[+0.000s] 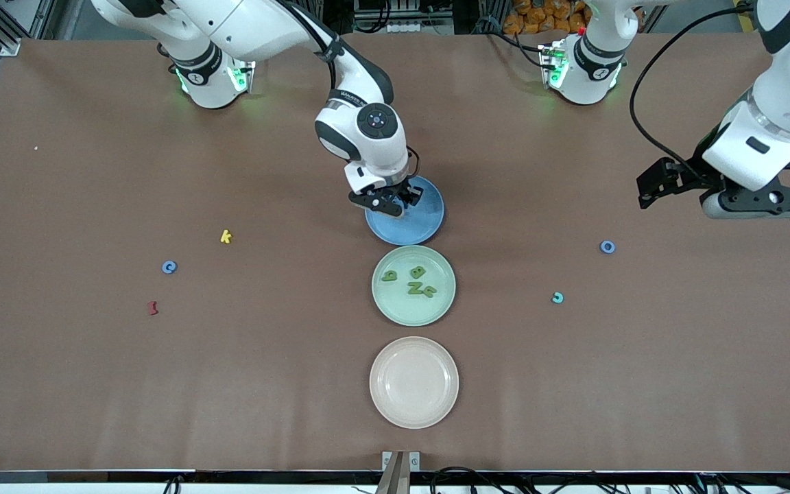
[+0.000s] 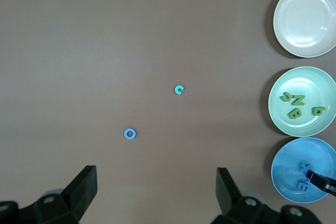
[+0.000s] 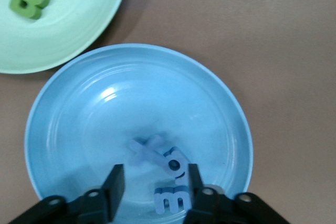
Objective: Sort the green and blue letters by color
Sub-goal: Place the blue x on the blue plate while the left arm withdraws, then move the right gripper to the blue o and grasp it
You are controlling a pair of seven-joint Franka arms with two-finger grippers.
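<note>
Nearest me, the cream plate point(image 1: 413, 382) sits bare. Right gripper point(image 1: 391, 200), fingers spread, hangs over the blue plate point(image 1: 426, 223) holding three blue letters point(image 3: 157, 153). Four green letters point(image 1: 411, 280) fill the green plate point(image 1: 443, 302). Left gripper point(image 2: 156, 187) waits, spread, above a blue o point(image 1: 607, 247); a blue c point(image 1: 169, 267) remains too.

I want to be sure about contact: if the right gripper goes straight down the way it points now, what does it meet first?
The right gripper, open, points down into the blue plate. Straight on it would probably meet the blue letters lying between its fingers, an E-shaped piece and a rounder one, then the plate's floor. How high it hangs above them is unclear.
</note>
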